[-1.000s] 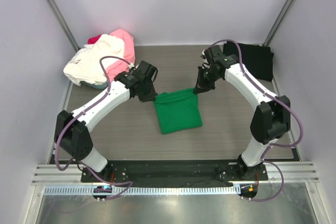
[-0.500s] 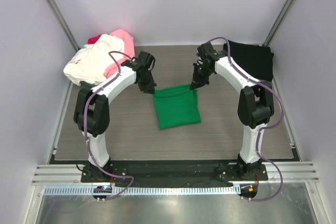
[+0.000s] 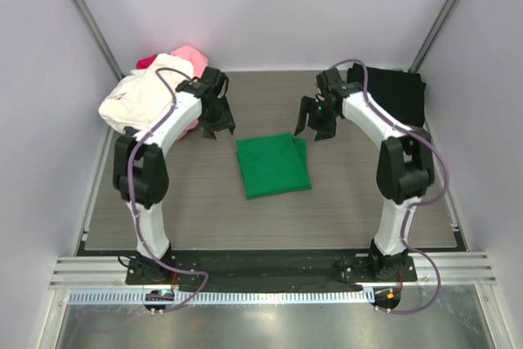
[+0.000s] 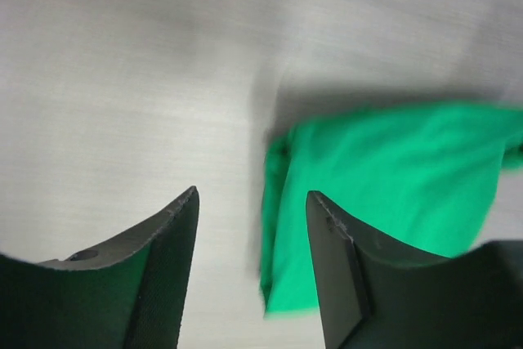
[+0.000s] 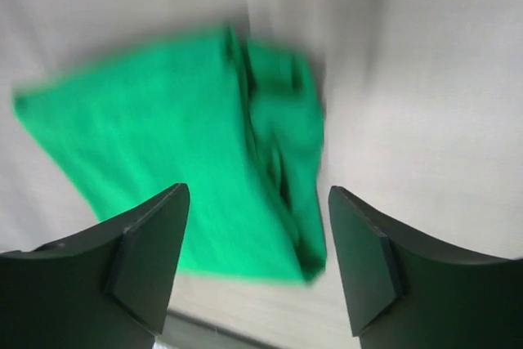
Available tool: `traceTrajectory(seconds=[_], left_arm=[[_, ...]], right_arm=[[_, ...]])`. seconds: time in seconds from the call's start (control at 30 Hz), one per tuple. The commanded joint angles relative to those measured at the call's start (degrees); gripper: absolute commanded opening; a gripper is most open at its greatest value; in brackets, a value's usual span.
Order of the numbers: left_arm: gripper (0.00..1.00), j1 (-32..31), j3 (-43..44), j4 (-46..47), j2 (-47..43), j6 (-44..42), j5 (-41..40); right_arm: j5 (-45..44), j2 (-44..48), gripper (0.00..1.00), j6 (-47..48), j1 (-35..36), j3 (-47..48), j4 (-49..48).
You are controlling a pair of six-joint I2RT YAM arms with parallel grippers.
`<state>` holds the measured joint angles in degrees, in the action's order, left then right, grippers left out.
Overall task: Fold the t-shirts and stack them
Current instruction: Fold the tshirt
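Note:
A bright green t-shirt [image 3: 274,166] lies folded into a rough square in the middle of the table; it also shows blurred in the left wrist view [image 4: 384,185] and the right wrist view [image 5: 188,177]. My left gripper [image 3: 217,129] hangs open just beyond the shirt's far left corner, nothing between its fingers [image 4: 176,275]. My right gripper [image 3: 314,130] hangs open over the far right corner, also empty. A black t-shirt [image 3: 394,91] lies flat at the back right. Cream-white [image 3: 140,102], pink [image 3: 194,61] and red [image 3: 147,61] shirts lie heaped at the back left.
Grey walls close in the table on three sides, with slanted metal posts [image 3: 82,14] at the back corners. A metal rail [image 3: 261,269] runs along the near edge by the arm bases.
Both grippers have let go of the green shirt's far corners and opened, moving back a little. The shirt has settled flat on the table.

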<state>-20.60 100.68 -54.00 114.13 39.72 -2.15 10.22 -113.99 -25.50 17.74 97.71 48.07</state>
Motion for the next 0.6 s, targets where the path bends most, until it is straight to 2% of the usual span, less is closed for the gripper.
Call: traceTrajectory(seconds=[0.0,0.03,0.07,0.2,0.23,0.27,0.3,0.43,0.5,0.57], left_arm=[[0.57,-1.11,-6.62,-1.38,-11.71,0.17,-0.84],[0.56,-1.46,-8.82,0.37,-13.39,0.7,-0.57],[0.56,-2.59,-13.45,1.69,-16.88,1.31,0.3],[0.5,-7.16,-22.71,9.68,-22.27,6.22,6.53],[0.47,-7.96,-25.07,15.1,-22.72,7.55,11.77],[0.46,-9.53,-29.1,18.19,-23.07,8.78,13.82],[0.44,-10.24,-30.79,23.36,-23.16,11.14,15.84],[0.42,-12.88,-35.72,34.28,-20.09,15.89,23.65],[0.4,-12.97,-39.58,42.7,-18.07,18.27,25.96],[0.38,-13.06,-40.3,44.41,-14.21,18.46,26.76]], right_arm=[[5.76,12.64,0.73,-2.18,0.63,-13.83,-7.78],[6.82,14.4,0.7,-3.67,1.15,-20.74,-9.73],[8.83,17.55,0.67,-4.21,1.51,-23.59,-13.32],[13.68,23.27,0.45,-7.63,4.49,-33.54,-21.32],[14.12,23.99,0.44,-8.94,5.46,-35.9,-22.66],[14.48,24.43,0.43,-9.39,7.03,-36.88,-23.8],[14.74,24.61,0.41,-9.74,7.48,-37.67,-25.56],[15.19,22.34,0.37,-10.19,7.84,-42.06,-30.22],[13.26,21.28,0.35,-9.22,7.49,-43.74,-31.89],[10.27,19.78,0.33,-8.7,7.05,-47.16,-34.69]])
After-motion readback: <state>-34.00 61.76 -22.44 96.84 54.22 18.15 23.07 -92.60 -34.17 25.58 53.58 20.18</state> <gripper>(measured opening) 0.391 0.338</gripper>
